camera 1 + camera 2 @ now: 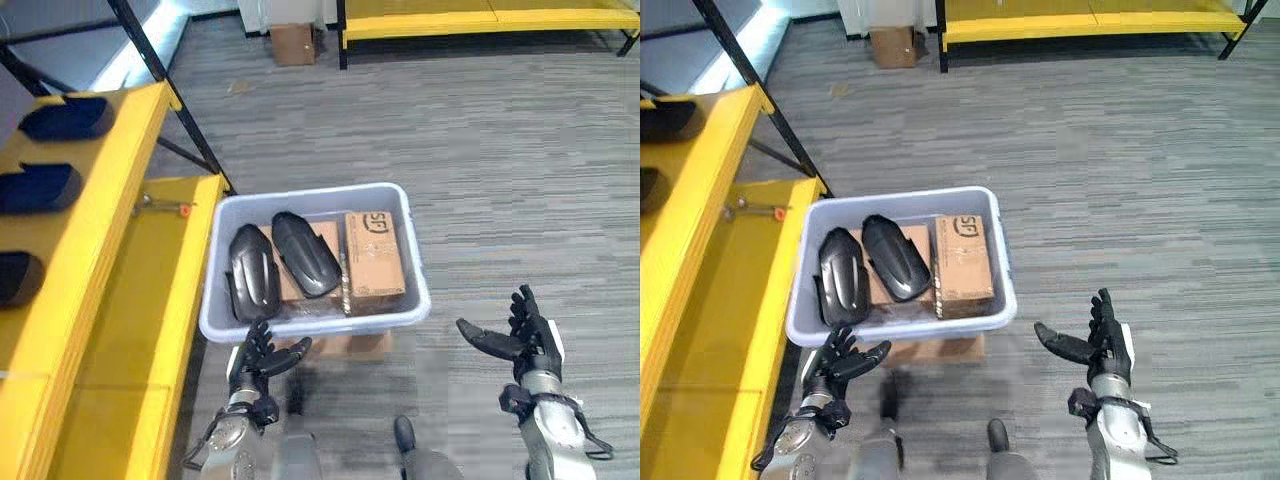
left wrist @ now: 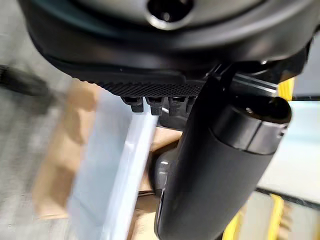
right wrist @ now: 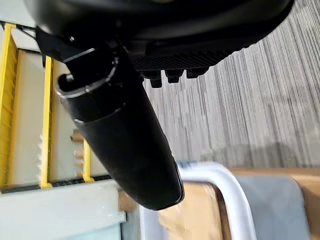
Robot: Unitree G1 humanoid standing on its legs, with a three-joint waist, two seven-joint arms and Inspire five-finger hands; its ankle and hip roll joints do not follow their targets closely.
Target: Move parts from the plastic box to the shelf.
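Note:
A grey plastic box point(image 1: 300, 322) stands on a carton in front of me. Inside lie two black curved parts point(image 1: 252, 270) point(image 1: 305, 252) beside a brown carton point(image 1: 374, 252). My left hand point(image 1: 258, 362) hovers just below the box's near rim, its fingers spread, open and empty. In the left wrist view its thumb point(image 2: 215, 170) points over the box's rim point(image 2: 125, 165). My right hand point(image 1: 520, 338) hangs open and empty over the floor to the right of the box, palm turned towards it. The yellow shelf point(image 1: 110, 200) stands on the left, with three black parts point(image 1: 68, 118) on its upper level.
The box rests on a cardboard carton point(image 1: 350, 345). A small orange-tipped item point(image 1: 160, 206) lies on the shelf's lower level. A black slanted strut point(image 1: 170, 85) rises beside the shelf. A carton point(image 1: 293, 43) and another yellow rack point(image 1: 480, 20) stand far back on the grey carpet.

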